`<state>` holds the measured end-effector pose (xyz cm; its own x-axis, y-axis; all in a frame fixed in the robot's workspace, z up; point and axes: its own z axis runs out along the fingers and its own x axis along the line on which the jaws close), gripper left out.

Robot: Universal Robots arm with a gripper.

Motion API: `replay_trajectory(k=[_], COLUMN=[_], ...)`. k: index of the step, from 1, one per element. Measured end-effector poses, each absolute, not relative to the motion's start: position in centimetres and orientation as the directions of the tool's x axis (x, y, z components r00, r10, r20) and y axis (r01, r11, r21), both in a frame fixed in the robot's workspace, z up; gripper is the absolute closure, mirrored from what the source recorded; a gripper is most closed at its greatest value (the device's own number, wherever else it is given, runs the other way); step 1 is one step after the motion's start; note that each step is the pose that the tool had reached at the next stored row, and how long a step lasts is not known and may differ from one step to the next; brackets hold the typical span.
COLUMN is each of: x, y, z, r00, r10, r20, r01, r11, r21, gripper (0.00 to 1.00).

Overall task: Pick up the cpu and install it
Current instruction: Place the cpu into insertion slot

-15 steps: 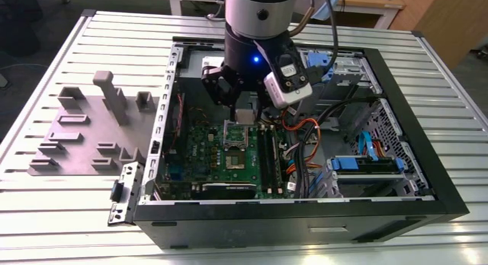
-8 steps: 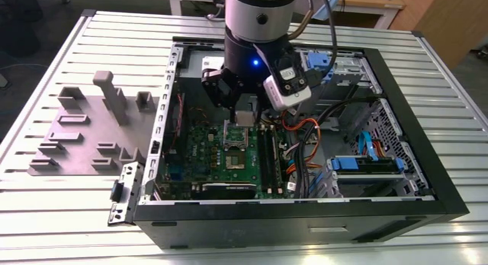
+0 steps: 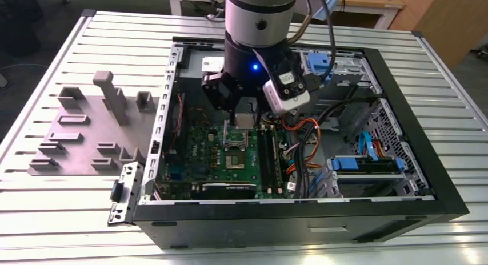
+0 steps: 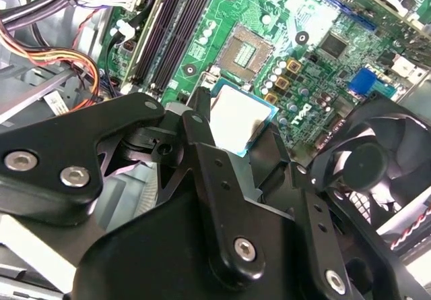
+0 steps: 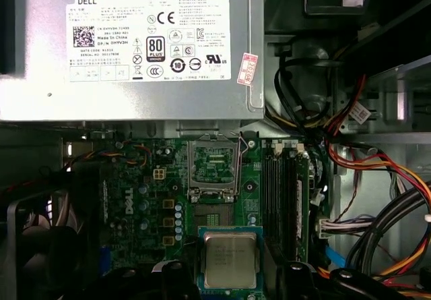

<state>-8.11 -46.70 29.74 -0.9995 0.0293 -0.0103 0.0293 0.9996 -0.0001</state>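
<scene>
Centre of the exterior view: tool (image 3: 243,123) reaching down from the arm into the open computer case (image 3: 305,226), clamped on the cpu (image 3: 244,116). Narrow grip, with black fingers (image 4: 196,128) pressed against two opposite edges of the cpu (image 4: 237,116) in the second wrist view. Chip held flat, silver-grey top towards the camera, blue-green rim showing along the free edges.

Same hold in the first wrist view: cpu (image 5: 229,259) square-on between the tips of the tool (image 5: 229,281). Held above the green circuit board (image 3: 228,169), apart from it, near the socket (image 5: 214,166) rather than over it. Socket (image 4: 244,52) uncovered, contacts showing.

Beside the socket, dark memory slots (image 5: 283,192); past those, bundled orange, red and black cables (image 5: 384,185). Beyond the socket, a grey metal box with a white label (image 5: 135,44). Black fan (image 4: 377,158) close by the tool.

Case lying on its side on the slatted metal desk (image 3: 76,219). At the exterior view's left, a grey-purple moulded plate (image 3: 84,140) with upright blocks, well apart from the tool.
</scene>
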Motion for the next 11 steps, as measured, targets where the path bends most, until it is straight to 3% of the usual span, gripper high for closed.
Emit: replay_trajectory(k=[11], x=[-8.11], y=[-46.74], z=[29.54], r00=[-1.0], r10=[0.029], r20=[-0.01], r01=[0.029], r11=[1.0], r21=[0.0], gripper=[0.53])
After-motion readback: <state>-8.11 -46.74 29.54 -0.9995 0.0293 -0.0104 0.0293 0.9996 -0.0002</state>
